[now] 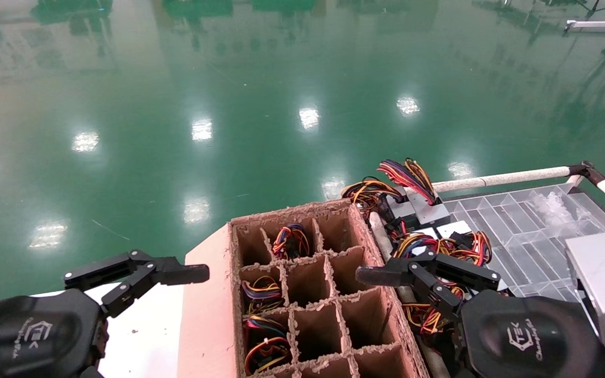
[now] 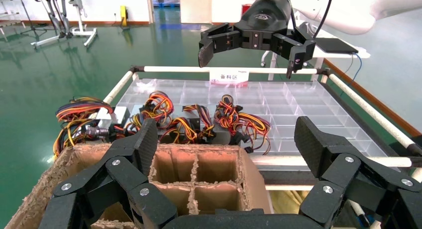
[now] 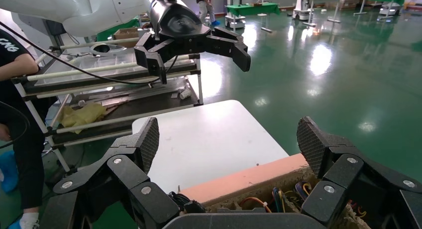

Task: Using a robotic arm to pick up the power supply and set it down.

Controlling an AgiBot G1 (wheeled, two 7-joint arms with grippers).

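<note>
Several power supplies with red, yellow and black wire bundles lie at the near end of a clear tray. Several silver boxes are plain to see, and the row (image 2: 219,132) shows just beyond the carton. More wire bundles (image 1: 290,239) sit in cells of the brown divided carton (image 1: 313,294). My right gripper (image 1: 394,291) hovers open above the carton's right wall and the pile, with nothing between its fingers, and it also shows from across the carton (image 2: 249,57). My left gripper (image 1: 168,283) hangs open at the carton's left side and is empty.
The carton stands on a white table (image 1: 145,325). The clear compartment tray (image 1: 523,231) rests on a cart framed by white pipe rails (image 1: 502,178). A person (image 3: 15,89) stands by another cart behind the left arm. Green floor lies beyond.
</note>
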